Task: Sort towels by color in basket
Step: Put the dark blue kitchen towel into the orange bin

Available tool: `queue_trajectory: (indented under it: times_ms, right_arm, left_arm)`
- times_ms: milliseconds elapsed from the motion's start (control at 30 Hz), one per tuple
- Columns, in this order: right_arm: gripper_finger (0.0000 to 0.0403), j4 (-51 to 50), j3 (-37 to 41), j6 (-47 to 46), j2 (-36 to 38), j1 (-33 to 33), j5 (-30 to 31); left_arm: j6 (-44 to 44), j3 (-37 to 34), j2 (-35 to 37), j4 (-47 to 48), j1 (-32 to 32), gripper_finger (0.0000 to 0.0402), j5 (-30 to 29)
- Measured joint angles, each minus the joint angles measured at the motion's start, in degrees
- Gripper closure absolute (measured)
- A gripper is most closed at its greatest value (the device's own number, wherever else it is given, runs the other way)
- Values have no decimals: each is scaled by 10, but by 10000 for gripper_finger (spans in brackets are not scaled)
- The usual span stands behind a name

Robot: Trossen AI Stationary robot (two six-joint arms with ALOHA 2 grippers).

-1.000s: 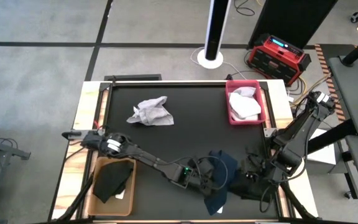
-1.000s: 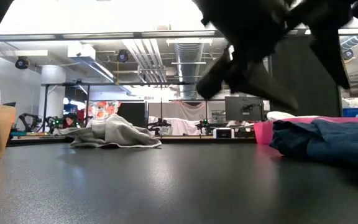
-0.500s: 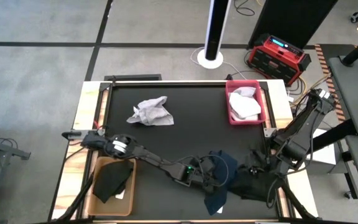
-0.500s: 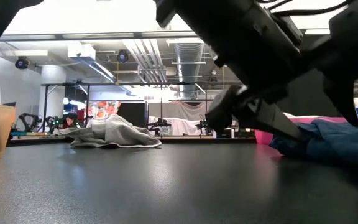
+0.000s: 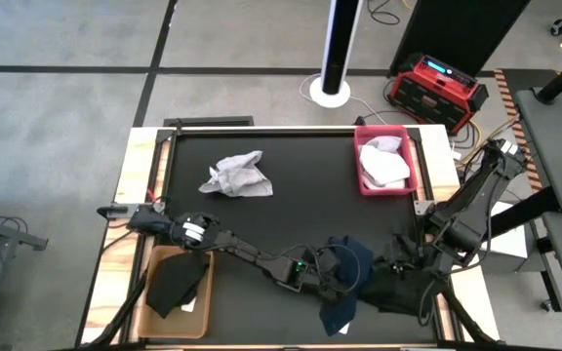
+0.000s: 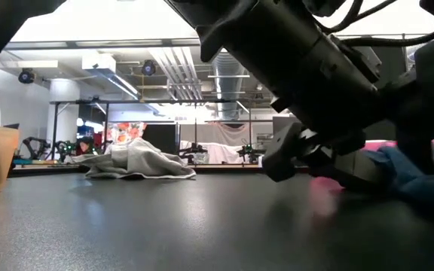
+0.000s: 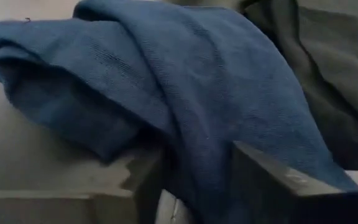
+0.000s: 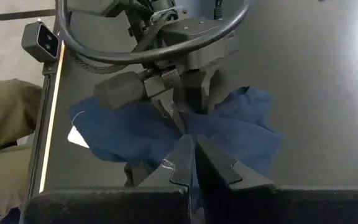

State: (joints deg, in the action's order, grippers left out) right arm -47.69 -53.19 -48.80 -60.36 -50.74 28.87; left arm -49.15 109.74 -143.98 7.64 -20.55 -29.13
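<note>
Tan basket (image 5: pixel 152 314): table's near-left corner, black towel (image 5: pixel 177 281) inside.
Grey towel (image 5: pixel 236 176): crumpled on the table, far left of centre.
Left gripper (image 5: pixel 338 283): fingers (image 7: pixel 263 175) straddle a fold of the navy towel (image 5: pixel 348 268) at the near edge; whether they grip it, cannot tell.
Right gripper (image 8: pixel 194 163): fingers clenched, holding nothing, over the navy towel.
Pink basket (image 5: pixel 361 174): far right, white towels (image 5: pixel 383 164) inside.

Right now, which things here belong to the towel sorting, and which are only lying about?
Job: navy towel, grey towel, black towel, pink basket, tan basket, left gripper at the navy towel.
Lying about: red box, white stand.
</note>
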Motion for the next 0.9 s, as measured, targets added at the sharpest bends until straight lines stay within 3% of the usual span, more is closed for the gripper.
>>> queue_trajectory:
  times_ms: [133,200,433,633,900]
  right_arm:
    - [394,0,0,1,0,0,17]
    - [394,0,0,1,0,0,35]
    - [394,0,0,-7,0,7,148]
    - [394,-1,0,-10,-1,18,185]
    - [394,-1,0,24,0,18,253]
  left_arm:
    - [29,0,0,0,0,358,-13]
    - [59,0,2,7,0,388,-22]
    - [191,-2,59,88,6,400,-28]
    - [290,-16,117,110,6,401,-15]
    - [323,-16,187,185,5,401,-56]
